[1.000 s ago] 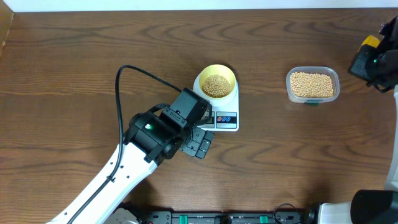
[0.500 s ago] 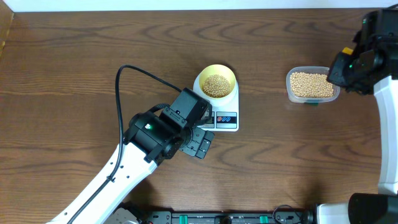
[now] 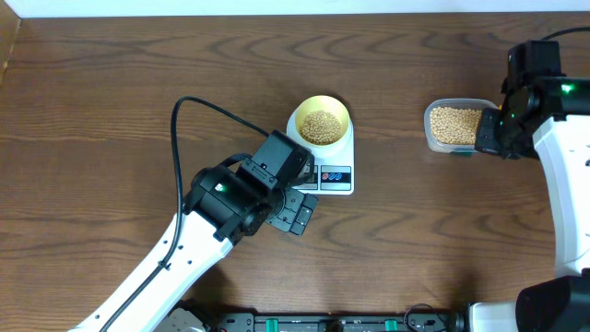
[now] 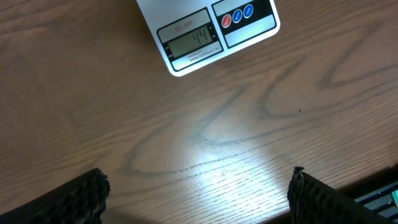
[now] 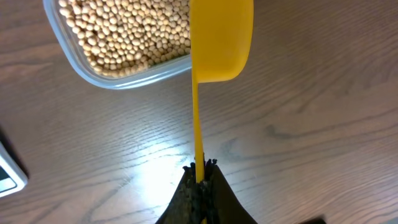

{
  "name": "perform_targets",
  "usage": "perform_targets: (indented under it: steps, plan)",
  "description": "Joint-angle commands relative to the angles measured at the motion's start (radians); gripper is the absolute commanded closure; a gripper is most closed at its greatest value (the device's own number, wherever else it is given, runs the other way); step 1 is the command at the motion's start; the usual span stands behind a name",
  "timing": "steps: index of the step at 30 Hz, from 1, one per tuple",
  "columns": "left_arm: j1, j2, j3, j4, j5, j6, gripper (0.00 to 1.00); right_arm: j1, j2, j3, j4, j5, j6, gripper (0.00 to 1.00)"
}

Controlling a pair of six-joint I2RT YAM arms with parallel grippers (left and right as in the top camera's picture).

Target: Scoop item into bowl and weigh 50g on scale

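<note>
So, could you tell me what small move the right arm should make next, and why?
Probably dip the yellow scoop into the clear tub for a few soybeans: the scale reads 44, short of 50, and the scoop overhangs the tub.

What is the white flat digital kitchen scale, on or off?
On. The white kitchen scale shows the digits 44 on its small display.

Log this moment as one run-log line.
left fingers: open, empty, near scale | right fingers: shut on scoop handle, scoop at tub edge | bowl: on scale, holds beans
</note>
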Motion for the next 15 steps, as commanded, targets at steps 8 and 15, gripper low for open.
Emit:
perform_targets:
  steps: [8,15]
  plan:
    - [-0.002,-0.004,0.024,0.0,-0.013,0.005,0.06,0.006,-0.02,-0.066,0.098,0.008,-0.056,0.99]
    - [-0.002,-0.004,0.024,0.0,-0.013,0.005,0.06,0.005,-0.02,-0.121,0.138,0.003,-0.055,0.99]
